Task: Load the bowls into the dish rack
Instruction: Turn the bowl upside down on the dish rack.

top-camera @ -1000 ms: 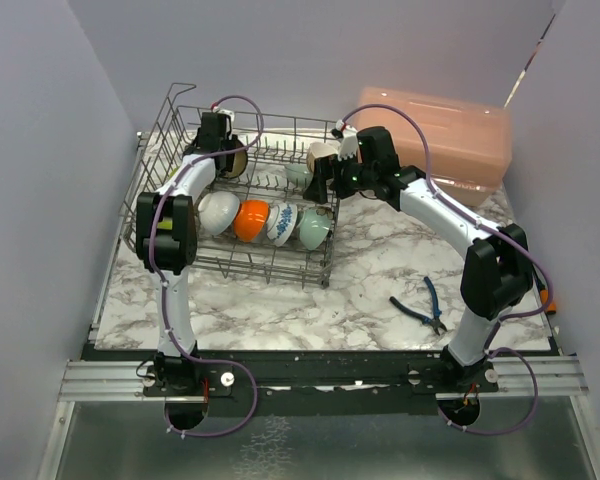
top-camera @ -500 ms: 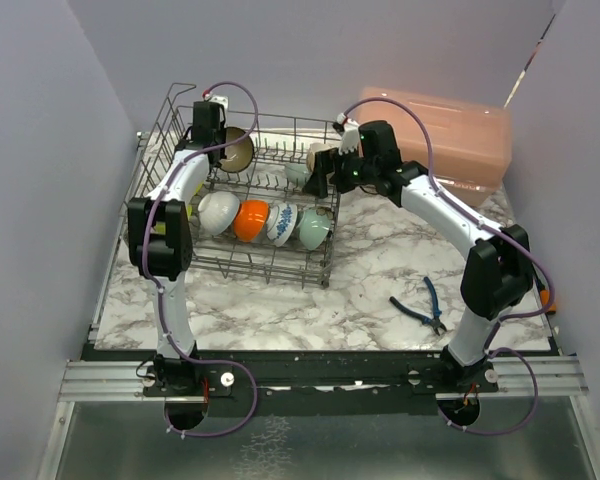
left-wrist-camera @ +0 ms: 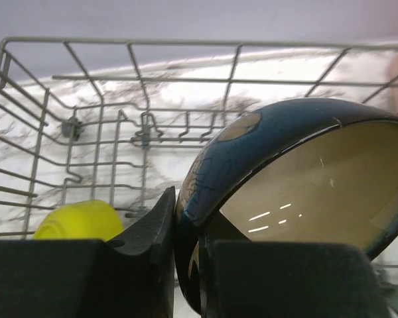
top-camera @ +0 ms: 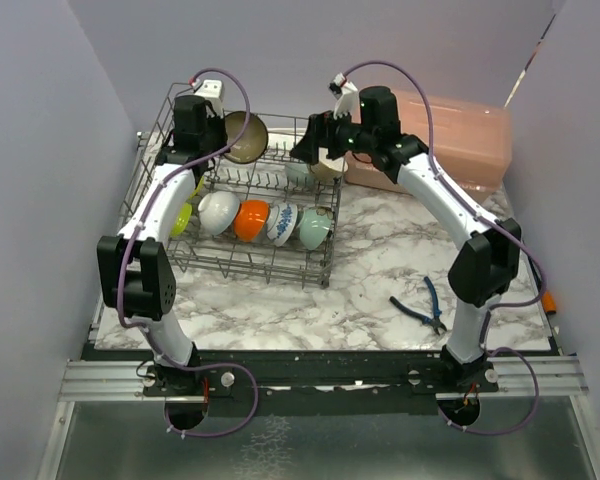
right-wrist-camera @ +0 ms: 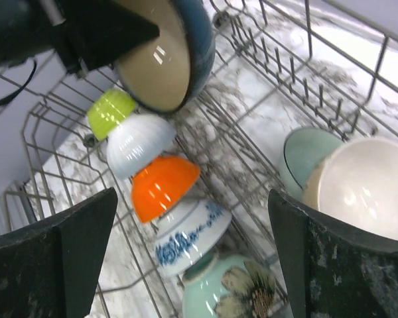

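Observation:
My left gripper is shut on the rim of a dark blue bowl with a beige inside, held above the back left of the dish rack. The left wrist view shows that bowl pinched between my fingers. My right gripper hangs open over the rack's back right, holding nothing. In the rack's front row stand lime-yellow, white, orange, blue-patterned and flowered teal bowls. A pale teal bowl and a cream bowl lean at the back.
A pink lidded box stands behind the right arm at the back right. Blue-handled pliers lie on the marble table to the right of the rack. Purple walls close in both sides.
My left gripper shut on the dark blue bowl and lifted it up and back from the rack. My right gripper, still open, rose and drew back from the cream bowl.

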Controlling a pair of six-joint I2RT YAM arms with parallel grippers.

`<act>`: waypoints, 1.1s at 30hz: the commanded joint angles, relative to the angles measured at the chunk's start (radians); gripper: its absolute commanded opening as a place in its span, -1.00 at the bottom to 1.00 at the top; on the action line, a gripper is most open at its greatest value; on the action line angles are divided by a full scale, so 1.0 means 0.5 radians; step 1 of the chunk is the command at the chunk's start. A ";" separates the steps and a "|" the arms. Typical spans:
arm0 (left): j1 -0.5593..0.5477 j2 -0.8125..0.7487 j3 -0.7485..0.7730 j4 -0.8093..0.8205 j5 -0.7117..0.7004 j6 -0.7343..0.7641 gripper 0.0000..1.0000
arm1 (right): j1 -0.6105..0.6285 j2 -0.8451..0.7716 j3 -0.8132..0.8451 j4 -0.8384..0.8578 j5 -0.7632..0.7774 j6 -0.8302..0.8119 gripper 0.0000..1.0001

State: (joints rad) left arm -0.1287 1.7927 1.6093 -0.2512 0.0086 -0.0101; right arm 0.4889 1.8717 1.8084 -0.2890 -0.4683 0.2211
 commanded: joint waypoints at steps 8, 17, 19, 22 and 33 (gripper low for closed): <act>-0.181 -0.471 -0.469 0.495 0.512 -0.336 -1.00 | 0.042 0.525 0.556 0.080 -0.361 0.283 0.89; -0.189 -0.639 -0.620 0.674 0.652 -0.418 0.05 | 0.062 0.532 0.502 -0.012 -0.168 0.197 -0.99; -0.164 -0.687 -0.661 0.676 0.677 -0.486 0.61 | 0.057 0.462 0.429 0.000 -0.162 0.151 -1.00; -0.089 -0.753 -0.733 0.686 0.827 -0.682 0.98 | 0.045 0.334 0.298 0.071 -0.209 0.111 -1.00; 0.000 -0.771 -0.962 0.631 1.494 -1.329 0.98 | 0.044 0.013 0.038 0.352 -0.416 0.159 -1.00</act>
State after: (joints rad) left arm -0.1242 1.3998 1.1637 0.0917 0.5793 -0.5438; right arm 0.5064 1.9556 1.7874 -0.2569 -0.5735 0.2546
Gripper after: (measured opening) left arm 0.988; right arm 0.094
